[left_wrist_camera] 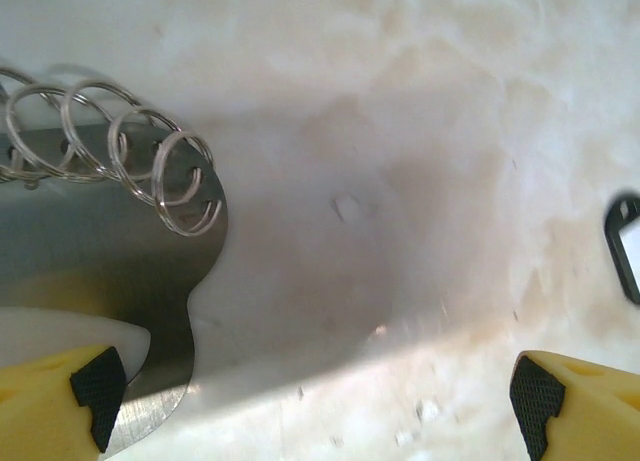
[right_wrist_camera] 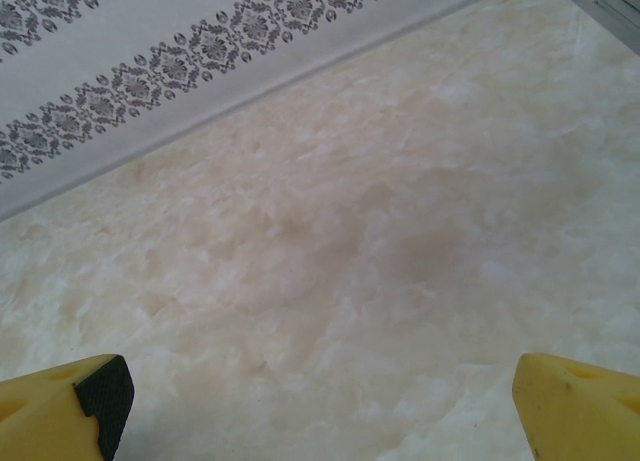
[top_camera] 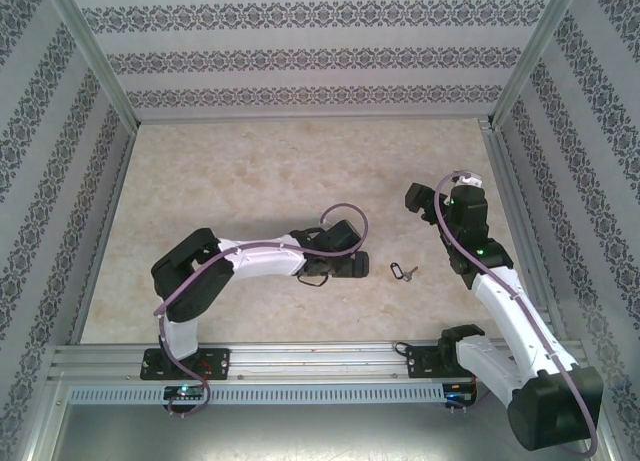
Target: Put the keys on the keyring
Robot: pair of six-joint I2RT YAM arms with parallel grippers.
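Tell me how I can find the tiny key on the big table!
Look at the beige marbled table, at the bare gap between the white left arm and the white right arm. Lying there alone is a tiny grey metal key with a black-rimmed white tag. The thin oval wire loop under the left arm's tip is bigger and has no such tag.

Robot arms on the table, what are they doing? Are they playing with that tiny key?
They're meant to put the key on the keyring, but nothing is picked up yet. The key lies on the table between the two arms. The keyring lies close to the left gripper, which is low and open, holding nothing. The right gripper is open too, over bare table farther back.
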